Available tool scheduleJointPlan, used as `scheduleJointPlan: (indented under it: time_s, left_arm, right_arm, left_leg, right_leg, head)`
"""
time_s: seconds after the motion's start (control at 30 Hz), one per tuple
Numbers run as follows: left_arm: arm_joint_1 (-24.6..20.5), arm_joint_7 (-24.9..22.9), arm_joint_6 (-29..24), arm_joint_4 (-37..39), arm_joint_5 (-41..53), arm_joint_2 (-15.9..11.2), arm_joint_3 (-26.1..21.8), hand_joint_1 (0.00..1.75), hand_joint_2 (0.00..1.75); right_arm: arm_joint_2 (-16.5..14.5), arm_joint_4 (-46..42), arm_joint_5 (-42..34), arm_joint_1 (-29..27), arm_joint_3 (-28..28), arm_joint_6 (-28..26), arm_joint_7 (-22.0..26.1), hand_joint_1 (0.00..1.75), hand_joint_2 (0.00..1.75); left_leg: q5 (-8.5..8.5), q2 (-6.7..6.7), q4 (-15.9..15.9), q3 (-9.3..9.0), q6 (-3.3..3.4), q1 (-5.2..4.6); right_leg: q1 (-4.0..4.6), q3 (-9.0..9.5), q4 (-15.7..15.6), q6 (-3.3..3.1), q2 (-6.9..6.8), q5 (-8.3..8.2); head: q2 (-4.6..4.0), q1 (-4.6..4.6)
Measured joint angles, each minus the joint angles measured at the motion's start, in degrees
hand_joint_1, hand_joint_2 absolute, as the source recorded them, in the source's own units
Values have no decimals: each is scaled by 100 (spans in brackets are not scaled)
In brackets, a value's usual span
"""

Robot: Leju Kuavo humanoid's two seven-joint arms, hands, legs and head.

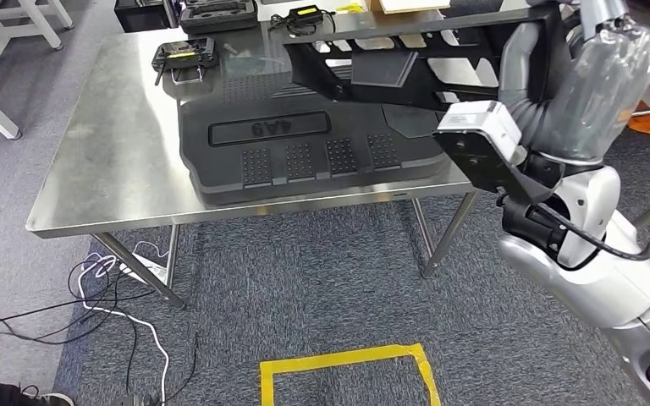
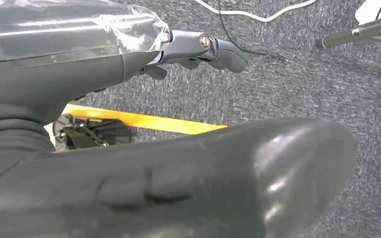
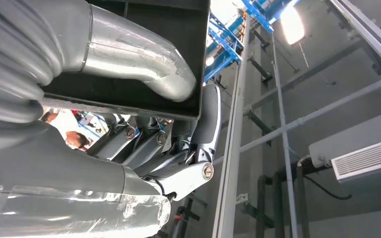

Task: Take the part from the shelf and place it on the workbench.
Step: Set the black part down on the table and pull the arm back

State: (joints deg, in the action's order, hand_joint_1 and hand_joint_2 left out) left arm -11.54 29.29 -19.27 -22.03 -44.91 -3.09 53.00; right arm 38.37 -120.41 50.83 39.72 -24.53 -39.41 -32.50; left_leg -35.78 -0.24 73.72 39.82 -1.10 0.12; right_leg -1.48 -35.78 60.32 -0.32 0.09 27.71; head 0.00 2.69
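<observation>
Steel workbench (image 1: pixel 127 161) takes the upper left and centre of the head view, standing on grey carpet (image 1: pixel 305 279). A large black moulded panel (image 1: pixel 305 152) marked 4A9 lies flat on the bench, reaching to its near edge. Behind it, at the top of the frame, sit a small black controller (image 1: pixel 184 56) and a black case (image 1: pixel 217 13).

The part (image 1: pixel 406 63), a long black frame with cut-outs, is held up in the upper right of the head view, above the far right portion of the bench and over the panel; whether it touches either I cannot tell. The right hand (image 3: pixel 178 148) grips the part: in the right wrist view its thumb (image 3: pixel 144 62) lies across a flat black face of the part while the darker fingers (image 3: pixel 206 124) curl around the edge from below. The right arm (image 1: pixel 592 245), wrapped partly in clear film, rises from the lower right of the head view.

In the left wrist view the left hand (image 2: pixel 198 49) hangs over the carpet with nothing in it; its fingers bend loosely, not clenched, near the upper centre of the frame. Yellow tape (image 2: pixel 149 121) crosses the carpet below it; a yellow tape square (image 1: pixel 347 372) also marks the floor at the bottom centre of the head view. White and black cables (image 1: pixel 110 296) trail at the lower left beneath the bench.
</observation>
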Motion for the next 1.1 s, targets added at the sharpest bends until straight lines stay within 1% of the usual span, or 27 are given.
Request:
scheduleJointPlan:
  time_s: [0.03, 0.07, 0.1, 0.13, 0.17, 0.2, 0.23, 0.27, 0.33, 0.37, 0.4, 0.47, 0.5, 0.53, 0.57, 0.6, 0.63, 0.7, 0.73, 0.8, 0.87, 0.9, 0.93, 1.0, 1.03, 1.07, 1.1]
  left_arm:
    - [6, -7, -1, 0, 5, -1, 0, 0, 0]
    - [9, -12, -1, 0, 13, 0, 0, 0, 0]
    - [10, -16, -1, 0, 24, -1, 0, 0, 0]
    - [9, -20, -1, 0, 34, -1, 0, 0, 0]
    - [6, -22, -2, 0, 44, -1, 0, 0, 0]
    - [3, -26, -2, 0, 51, -1, 0, 0, 0]
    - [1, -32, -2, 0, 56, -1, 0, 0, 0]
    - [-1, -39, -2, 0, 60, -1, 0, 0, 0]
    - [-5, -51, -3, -2, 69, 0, 0, 0, 0]
    - [-10, -54, -3, -3, 78, 1, 0, 0, 0]
    - [-16, -56, -3, -4, 86, 1, -1, 0, 0]
    - [-19, -64, -2, -4, 102, 1, -2, 0, 0]
    - [-18, -68, -2, -4, 107, 2, -2, 0, 0]
    - [-16, -73, -1, -4, 110, 3, -2, 0, 0]
    - [-15, -75, -1, -4, 114, 4, -2, 0, 0]
    - [-15, -76, -1, -5, 116, 5, -2, 0, 0]
    - [-15, -78, -1, -5, 119, 5, -2, 0, 0]
    - [-17, -83, -1, -7, 122, 5, -2, 0, 0]
    - [-17, -87, -1, -7, 125, 5, -2, 0, 0]
    - [-18, -96, -1, -7, 138, 5, -2, 0, 0]
    - [-24, -105, -1, -7, 157, 7, -2, 0, 0]
    - [-29, -108, 0, -7, 166, 8, -1, 0, 0]
    - [-32, -110, 1, -7, 171, 9, -1, 0, 0]
    - [-30, -116, 1, -7, 175, 10, -1, 0, 0]
    - [-27, -120, 1, -7, 177, 10, -1, 0, 0]
    - [-26, -123, 2, -7, 180, 10, 0, 0, 0]
    - [-27, -125, 3, -7, 183, 10, 0, 0, 0]
  right_arm:
    - [1, 0, 1, -24, 1, 0, 0, 175, 175]
    - [1, 0, 1, -51, 3, 1, 0, 175, 175]
    - [1, 0, 2, -77, 7, 1, 0, 175, 175]
    - [1, 0, 3, -96, 15, 2, 0, 175, 175]
    - [1, 0, 7, -104, 27, 2, 0, 175, 175]
    - [1, -1, 9, -110, 39, 3, 0, 175, 175]
    - [2, -1, 11, -118, 51, 3, 0, 175, 175]
    - [3, -2, 13, -129, 61, 4, 0, 175, 175]
    - [9, -2, 11, -156, 86, 6, 0, 175, 175]
    - [16, -2, 10, -166, 104, 8, 0, 175, 175]
    - [23, -2, 8, -173, 126, 10, 1, 175, 175]
    - [33, -2, 2, -188, 157, 14, 1, 175, 175]
    - [34, -2, -2, -200, 166, 15, 1, 175, 175]
    - [34, -2, -7, -216, 168, 15, 0, 175, 175]
    - [34, -2, -13, -230, 169, 16, 0, 175, 175]
    - [35, -2, -16, -239, 172, 17, 0, 175, 175]
    - [35, -2, -20, -243, 175, 18, 0, 175, 175]
    - [37, -2, -21, -244, 183, 20, 0, 175, 175]
    - [38, -2, -24, -245, 187, 20, 0, 175, 175]
    - [41, -2, -27, -248, 192, 20, 0, 175, 175]
    - [41, -2, -22, -252, 194, 22, 0, 175, 175]
    - [41, -2, -16, -254, 195, 25, 0, 175, 175]
    - [41, -2, -9, -254, 197, 28, 0, 175, 175]
    - [41, -2, -2, -255, 199, 37, 0, 175, 175]
    - [41, -1, -3, -260, 200, 43, 0, 175, 175]
    - [41, -1, -5, -266, 200, 51, 0, 175, 175]
    - [41, -1, -10, -272, 200, 58, 0, 175, 175]
  left_leg:
    - [10, 0, 164, 115, -7, 9]
    - [128, 0, 119, 132, -5, 16]
    - [344, 0, -153, 38, 4, 22]
    - [583, -1, -557, -115, 22, 26]
    - [749, -4, -918, -266, 41, 18]
    - [846, -6, -1190, -379, 61, 7]
    - [864, -8, -1326, -432, 79, -9]
    - [844, -9, -1351, -450, 96, -29]
    - [856, -6, -1416, -480, 150, -23]
    - [868, -3, -1458, -509, 185, -14]
    - [882, 2, -1500, -537, 219, -1]
    - [881, 10, -1530, -566, 267, -6]
    - [874, 13, -1527, -568, 282, -15]
    - [865, 15, -1521, -572, 293, -23]
    - [853, 14, -1512, -579, 298, -28]
    - [835, 10, -1498, -590, 297, -29]
    - [810, 6, -1478, -602, 288, -29]
    - [756, -2, -1428, -601, 247, -46]
    - [738, -4, -1410, -595, 222, -54]
    - [726, -5, -1404, -592, 178, -65]
    - [658, -3, -1337, -589, 120, -61]
    - [559, -2, -1186, -533, 87, -55]
    - [416, 0, -927, -422, 53, -41]
    - [113, 3, -201, -59, 2, -7]
    - [54, 3, 68, 94, -15, 10]
    - [105, 3, 154, 167, -26, 26]
    - [263, 3, 14, 131, -30, 39]
  right_leg:
    - [0, 17, 1, -4, 2, 15]
    - [0, 40, 1, -1, 6, 33]
    - [-2, 70, 2, 6, 11, 53]
    - [-4, 102, 0, 18, 15, 75]
    - [2, 128, 1, 36, 20, 95]
    - [5, 144, -3, 55, 25, 109]
    - [8, 152, -11, 80, 28, 114]
    - [11, 159, -26, 108, 32, 112]
    - [-2, 185, -45, 173, 29, 127]
    - [-3, 168, 23, 197, 24, 184]
    - [-3, 95, 199, 213, 21, 294]
    - [6, -228, 855, 230, 17, 610]
    - [9, -420, 1204, 238, 18, 730]
    - [10, -554, 1425, 243, 17, 760]
    - [10, -595, 1451, 241, 17, 682]
    - [10, -527, 1253, 234, 16, 501]
    - [10, -372, 878, 220, 14, 267]
    - [27, -86, 219, 179, 12, -4]
    - [39, -22, 56, 158, 14, -36]
    - [51, -14, 9, 117, 25, -15]
    - [23, 9, -20, 76, 21, -20]
    - [8, 24, -36, 53, 15, -22]
    - [0, 38, -44, 35, 9, -19]
    - [1, 51, -45, 8, 2, -3]
    - [0, 60, -44, 4, 2, 7]
    - [-3, 74, -43, 4, 4, 19]
    - [-8, 94, -42, 11, 8, 35]
  head:
    - [0, -1]
    - [0, -2]
    - [0, -3]
    - [0, -3]
    - [0, -5]
    - [0, -7]
    - [0, -8]
    - [0, -7]
    - [0, -4]
    - [0, 4]
    - [0, 19]
    - [0, 57]
    - [0, 68]
    - [0, 74]
    - [0, 78]
    - [0, 84]
    - [0, 92]
    - [0, 105]
    - [0, 105]
    - [0, 91]
    - [0, 75]
    - [0, 58]
    - [0, 43]
    - [0, 16]
    - [0, 14]
    - [0, 12]
    - [0, 9]
